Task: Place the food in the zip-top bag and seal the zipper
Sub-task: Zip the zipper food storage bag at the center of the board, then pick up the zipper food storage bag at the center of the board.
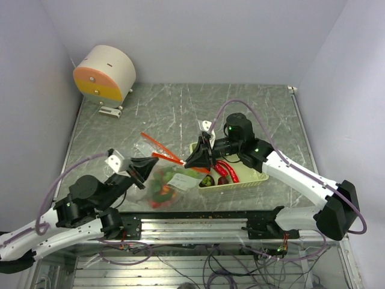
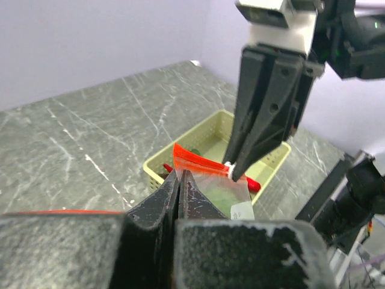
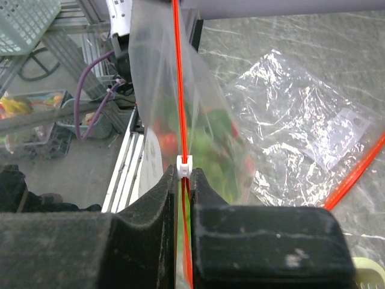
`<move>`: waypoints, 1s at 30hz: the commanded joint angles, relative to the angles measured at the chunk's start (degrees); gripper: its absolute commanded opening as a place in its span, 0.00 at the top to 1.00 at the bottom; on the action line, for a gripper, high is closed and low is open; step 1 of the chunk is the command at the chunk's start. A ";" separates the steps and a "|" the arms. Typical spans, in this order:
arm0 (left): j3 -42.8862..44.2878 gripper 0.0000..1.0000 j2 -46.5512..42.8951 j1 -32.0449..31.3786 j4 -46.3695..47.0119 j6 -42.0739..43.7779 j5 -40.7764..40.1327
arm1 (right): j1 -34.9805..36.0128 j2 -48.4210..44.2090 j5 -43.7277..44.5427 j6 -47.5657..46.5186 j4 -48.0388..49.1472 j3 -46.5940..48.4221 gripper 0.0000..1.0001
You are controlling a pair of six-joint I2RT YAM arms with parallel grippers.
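The zip-top bag [image 1: 170, 182] hangs between my two grippers, with red and green food [image 1: 160, 191] showing through its clear plastic. My left gripper [image 1: 144, 170] is shut on the bag's left end [image 2: 210, 189], at the corner of the orange-red zipper [image 2: 195, 161]. Partway along, my right gripper [image 1: 197, 159] is shut on the zipper [image 3: 178, 90], right behind its white slider [image 3: 184, 166]. In the right wrist view the food [image 3: 201, 147] is a blur inside the bag. More food, red chili peppers [image 1: 227, 171] and dark pieces, lies in the basket.
The pale green basket [image 1: 255, 179] stands just right of the bag, under my right wrist. A second clear bag [image 3: 301, 132] with an orange strip lies flat on the table behind the held one. A cream and orange drum [image 1: 105, 75] sits at the far left corner.
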 commanded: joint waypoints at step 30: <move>4.29 0.93 -8.99 0.21 8.51 1.48 -25.19 | -2.31 -2.81 21.18 16.30 8.58 -1.87 0.00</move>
